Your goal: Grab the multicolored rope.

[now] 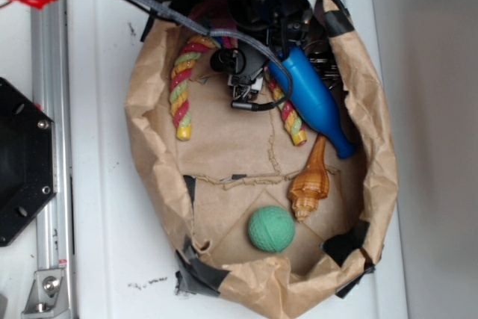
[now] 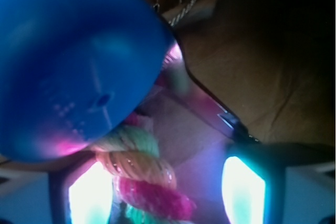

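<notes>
Contents of a shallow nest of crumpled brown paper (image 1: 149,147), its rim patched with black tape, resting on a white tabletop (image 1: 104,214). Item one: a thick twisted rope of red-pink, yellow and pale green strands (image 1: 181,87), arched along the nest's upper inside wall; one end hangs down beside the left wall, the crown of the arch passes under the robot's black arm, and the other end emerges lower, just left of the blue toy, ending near the nest's middle. In the wrist view a stretch of this rope (image 2: 142,174) lies close under the camera, between the two glowing finger pads (image 2: 241,192). Item two: a blue plastic bottle-shaped toy (image 1: 314,98), lying diagonally against the nest's upper right, its narrow end pointing toward the right wall; its broad blue base (image 2: 73,61) fills the upper left of the wrist view. Item three: an amber spiral seashell (image 1: 310,181), just below the blue toy's narrow end. Item four: a green dimpled ball (image 1: 271,228), near the nest's lower rim, just left of the shell. The black gripper (image 1: 250,91) hangs over the rope's right-hand leg; its fingers stand apart with the rope between them, contact not discernible.
</notes>
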{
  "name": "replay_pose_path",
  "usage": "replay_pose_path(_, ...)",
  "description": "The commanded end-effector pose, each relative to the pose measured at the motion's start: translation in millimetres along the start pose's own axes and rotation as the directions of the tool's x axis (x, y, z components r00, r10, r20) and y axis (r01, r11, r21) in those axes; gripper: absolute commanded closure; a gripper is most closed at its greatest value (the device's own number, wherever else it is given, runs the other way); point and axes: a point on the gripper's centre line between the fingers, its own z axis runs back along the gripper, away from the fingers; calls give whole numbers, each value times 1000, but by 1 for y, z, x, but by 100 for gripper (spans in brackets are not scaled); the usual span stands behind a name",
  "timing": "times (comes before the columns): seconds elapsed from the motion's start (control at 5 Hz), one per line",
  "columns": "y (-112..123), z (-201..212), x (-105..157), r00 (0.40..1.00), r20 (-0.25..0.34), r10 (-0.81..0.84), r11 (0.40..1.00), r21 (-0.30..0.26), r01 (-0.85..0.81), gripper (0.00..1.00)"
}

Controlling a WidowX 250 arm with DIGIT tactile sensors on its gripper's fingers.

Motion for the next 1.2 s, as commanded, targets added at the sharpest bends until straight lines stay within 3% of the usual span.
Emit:
replay_pose_path(0.0, -5, -4, -6, 1000, -9, 5, 999, 46, -5, 100)
replay_pose_path(0.4, -9, -3, -8, 1000, -11, 27, 996, 90, -26, 100)
replay_pose_path(0.6, -14, 17, -8, 999, 45, 26, 991, 134, -32, 100)
replay_pose_path(0.8, -53, 68, 1, 987, 142, 75, 992, 92, -88, 100)
replay_pose_path(1.0, -79, 119, 14, 965, 153, 213, 970, 88, -227, 100)
